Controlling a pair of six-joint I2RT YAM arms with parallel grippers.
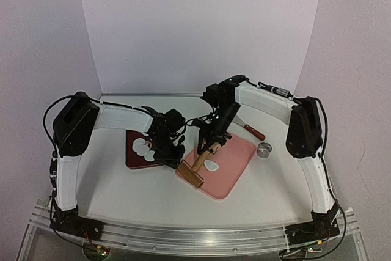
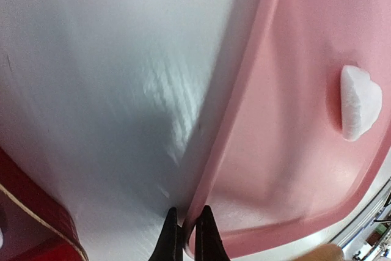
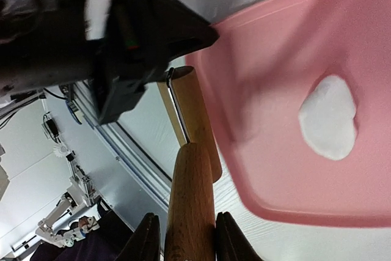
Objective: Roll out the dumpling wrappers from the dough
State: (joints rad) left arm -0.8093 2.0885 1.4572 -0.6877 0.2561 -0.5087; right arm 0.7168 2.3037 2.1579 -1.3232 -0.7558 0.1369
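dough, a small flattened white patch, lies on the pink plastic board, just beside the wooden rolling pin. right gripper, angled downward, clamps the pin's handle. left gripper is closed, tips at the board's rim. thin round white dumpling wrappers sit on the dark red plate, partly hidden behind the left wrist.
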